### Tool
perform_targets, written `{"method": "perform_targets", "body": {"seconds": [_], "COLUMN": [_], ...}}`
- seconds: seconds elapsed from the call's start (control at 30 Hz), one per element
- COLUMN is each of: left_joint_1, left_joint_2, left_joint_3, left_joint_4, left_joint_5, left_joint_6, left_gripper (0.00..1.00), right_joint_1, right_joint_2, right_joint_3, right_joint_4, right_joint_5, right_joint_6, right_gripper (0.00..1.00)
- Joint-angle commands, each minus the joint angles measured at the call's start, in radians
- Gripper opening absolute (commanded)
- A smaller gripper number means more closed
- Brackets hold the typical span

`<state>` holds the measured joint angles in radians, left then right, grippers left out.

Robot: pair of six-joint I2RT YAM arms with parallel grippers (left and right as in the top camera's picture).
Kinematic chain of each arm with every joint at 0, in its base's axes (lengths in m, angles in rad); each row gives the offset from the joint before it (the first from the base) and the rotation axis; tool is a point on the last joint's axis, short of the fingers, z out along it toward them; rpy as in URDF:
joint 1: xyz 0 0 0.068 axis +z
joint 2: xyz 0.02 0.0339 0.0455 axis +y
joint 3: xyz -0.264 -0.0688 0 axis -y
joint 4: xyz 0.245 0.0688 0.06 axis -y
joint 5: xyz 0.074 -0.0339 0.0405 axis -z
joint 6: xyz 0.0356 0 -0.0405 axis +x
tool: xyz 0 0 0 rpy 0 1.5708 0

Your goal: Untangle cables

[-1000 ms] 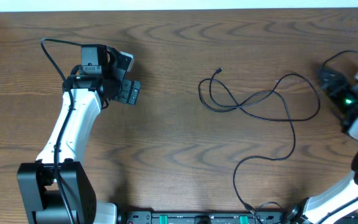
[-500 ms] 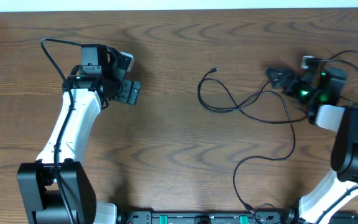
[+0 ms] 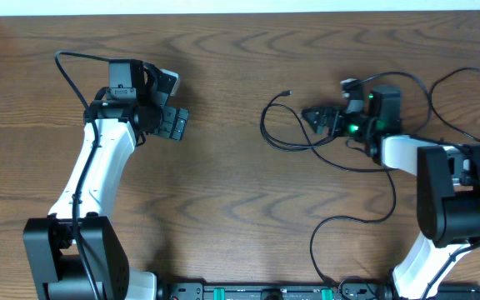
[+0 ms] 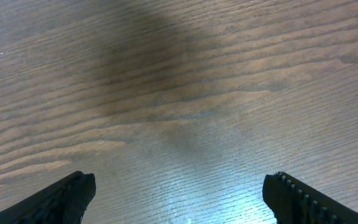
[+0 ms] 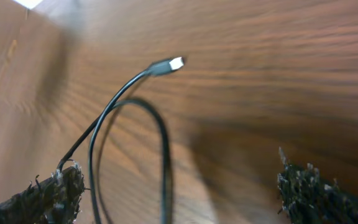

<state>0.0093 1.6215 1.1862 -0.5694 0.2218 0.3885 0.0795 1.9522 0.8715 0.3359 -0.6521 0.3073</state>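
Brown wood-grain tabletop (image 3: 223, 208) fills every view, w/ a pale strip along the top edge of the overhead frame. One black cable (image 3: 283, 142) is laid in loose loops right of centre. Its plug end (image 3: 287, 92) sits toward upper centre and its tail is run down to the bottom edge.

The right gripper (image 3: 313, 118) is held just right of the leftmost loop and pointed frame-left, jaws spread wide, nothing grasped. In the right wrist view the strand is seen running from the plug at upper centre down to lower left, close by the left-hand fingertip (image 5: 55, 190); contact can't be told. The long axis lies approx along the approach, so a sideways shift or wrist turn is prob. needed before closing.

The left gripper (image 3: 176, 123) is parked upper left, well apart, fingers released over bare wood. Ample open room is left btw the arms, and no table edge is near the cable.
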Motion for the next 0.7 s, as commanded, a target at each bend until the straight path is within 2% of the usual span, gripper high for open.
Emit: {"method": "perform_targets", "body": {"seconds": [0.0, 0.2, 0.43, 0.67], "left_joint_1": [0.002, 0.002, 0.002, 0.002], "left_joint_2": [0.008, 0.008, 0.008, 0.008], "left_joint_3": [0.009, 0.009, 0.009, 0.009], "left_joint_4": [-0.002, -0.002, -0.002, -0.002], "left_joint_5": [-0.006, -0.006, -0.006, -0.006], "left_joint_6": [-0.009, -0.009, -0.009, -0.009], "left_gripper": [0.91, 0.91, 0.91, 0.91], "right_joint_1": [0.044, 0.060, 0.060, 0.058], "right_joint_2": [0.011, -0.095, -0.292, -0.328], "right_joint_3": [-0.015, -0.014, -0.014, -0.016], "right_joint_4": [-0.034, -0.078, -0.356, -0.582], "right_joint_5": [0.059, 0.055, 0.059, 0.059], "right_joint_6": [-0.026, -0.138, -0.508, -0.769], "right_gripper": [0.99, 0.99, 0.99, 0.99]}}
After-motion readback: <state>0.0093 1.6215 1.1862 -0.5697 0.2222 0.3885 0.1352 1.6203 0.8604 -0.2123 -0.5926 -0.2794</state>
